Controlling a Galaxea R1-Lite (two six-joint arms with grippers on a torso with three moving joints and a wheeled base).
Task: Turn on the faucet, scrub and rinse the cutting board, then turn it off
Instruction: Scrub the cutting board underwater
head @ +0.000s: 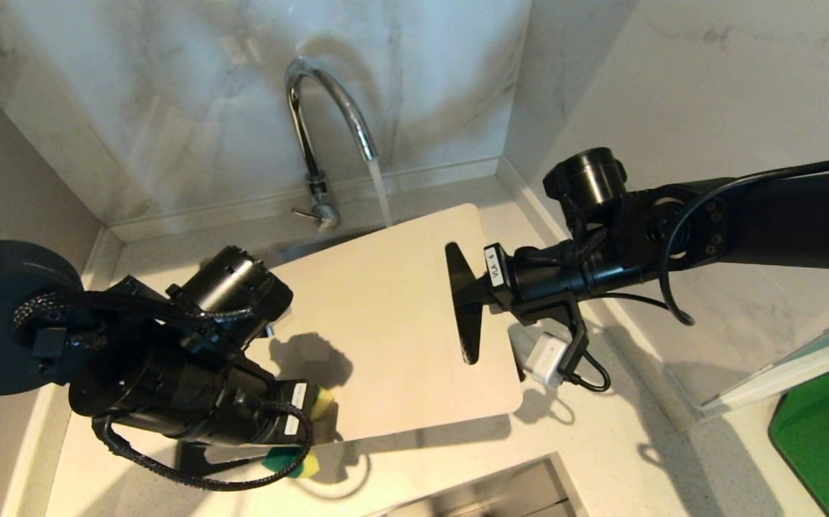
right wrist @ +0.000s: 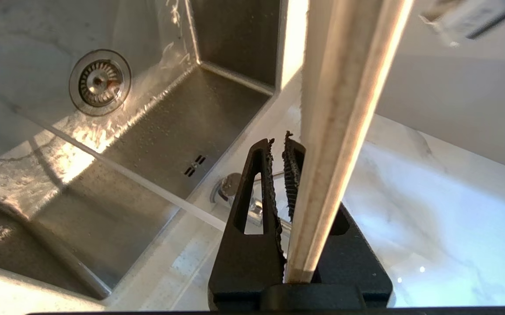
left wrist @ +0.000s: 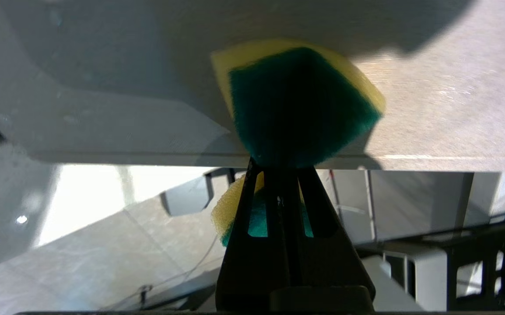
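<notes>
Chrome gleamed at the top centre of the head view, where the faucet [head: 328, 115] had already been turned on: a thin stream of water was seen falling from its spout behind the far edge of the cutting board [head: 386, 316]. The board was held tilted in the middle of the frame, above the sink [right wrist: 156, 131], with the right gripper [head: 473, 301] pinched on its edge near the handle slot at centre right. At lower left, the left gripper [left wrist: 278, 175] was clamped on a yellow-and-green sponge [left wrist: 296, 105], which was set against the board's near edge. Scrubbing was judged to be at hand or under way; rinsing and shutting off the tap remained. As for containers, the steel sink basin was shown in the right wrist view with only water in it, wetting the floor around the drain strainer [right wrist: 99, 82] at upper left; no dishes were seen inside.
</notes>
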